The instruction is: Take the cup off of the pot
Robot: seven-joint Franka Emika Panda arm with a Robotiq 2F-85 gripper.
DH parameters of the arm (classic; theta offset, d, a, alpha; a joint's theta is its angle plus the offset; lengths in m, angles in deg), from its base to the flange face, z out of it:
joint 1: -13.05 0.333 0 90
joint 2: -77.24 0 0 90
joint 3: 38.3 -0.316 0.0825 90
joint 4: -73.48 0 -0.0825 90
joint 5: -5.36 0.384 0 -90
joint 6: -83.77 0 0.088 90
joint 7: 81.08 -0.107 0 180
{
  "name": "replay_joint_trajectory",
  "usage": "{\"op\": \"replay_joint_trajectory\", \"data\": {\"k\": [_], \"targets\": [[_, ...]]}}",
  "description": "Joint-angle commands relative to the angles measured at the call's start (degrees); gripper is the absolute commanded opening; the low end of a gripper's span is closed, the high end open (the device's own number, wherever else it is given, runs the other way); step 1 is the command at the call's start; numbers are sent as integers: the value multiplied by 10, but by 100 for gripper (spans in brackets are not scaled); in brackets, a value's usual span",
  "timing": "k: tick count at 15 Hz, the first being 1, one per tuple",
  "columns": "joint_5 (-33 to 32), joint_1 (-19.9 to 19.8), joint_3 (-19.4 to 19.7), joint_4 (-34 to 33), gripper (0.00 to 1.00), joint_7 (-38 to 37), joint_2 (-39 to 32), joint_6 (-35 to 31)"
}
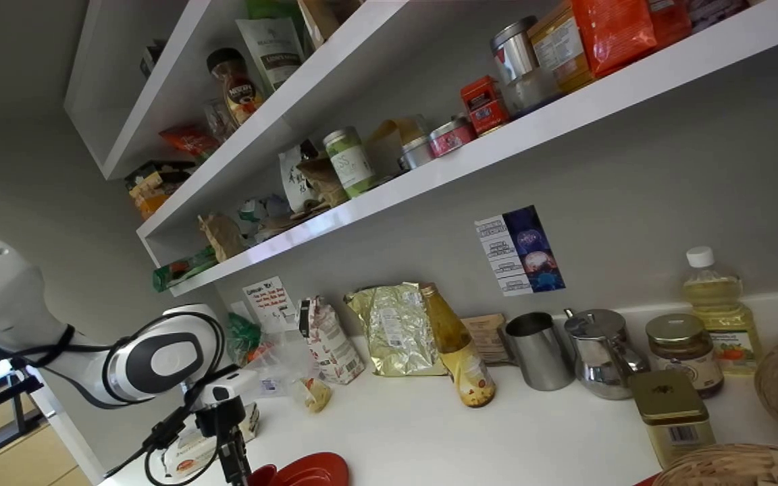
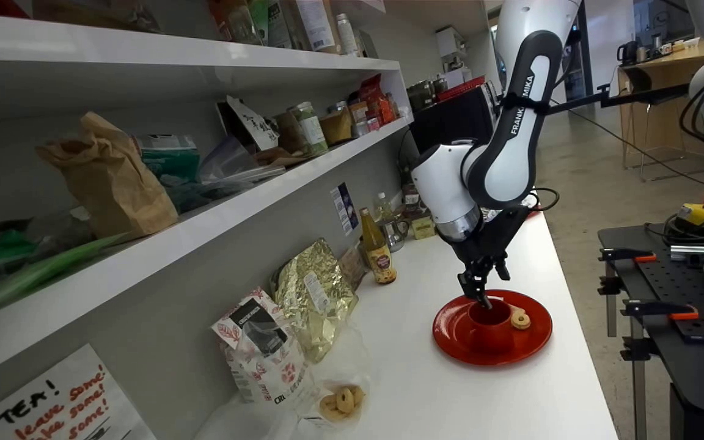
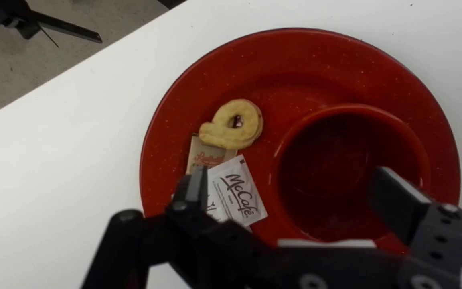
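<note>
Hanging spread, the claw (image 3: 291, 180) has one fingertip (image 3: 395, 208) at the mouth of the red cup (image 3: 331, 160), which stands on the red plate (image 3: 295, 52) beside a ring-shaped biscuit (image 3: 247, 134) and a McCafé sachet (image 3: 237, 192), on the white worktop (image 3: 74, 160).

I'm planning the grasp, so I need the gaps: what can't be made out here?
Red plate and red cup: cut off by the bottom edge in an exterior view.
Whether the gripper touches the cup: blurred, and it hides part of the rim, wrist view.
Brown packet: partly covered by cookie, McCafé packet and gripper, wrist view.
</note>
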Motion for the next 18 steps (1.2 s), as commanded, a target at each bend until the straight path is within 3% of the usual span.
{"op": "replay_joint_trajectory", "data": {"k": [1, 7, 8, 10, 18], "targets": [[-2, 12, 21, -6, 100, -6, -17, 0], [18, 11, 20, -6, 100, 14, -45, 1], [22, 11, 19, -4, 75, 20, -51, 1], [26, 11, 20, -2, 68, 24, -59, 1], [48, 2, 28, 20, 5, 54, -62, 6]]}}
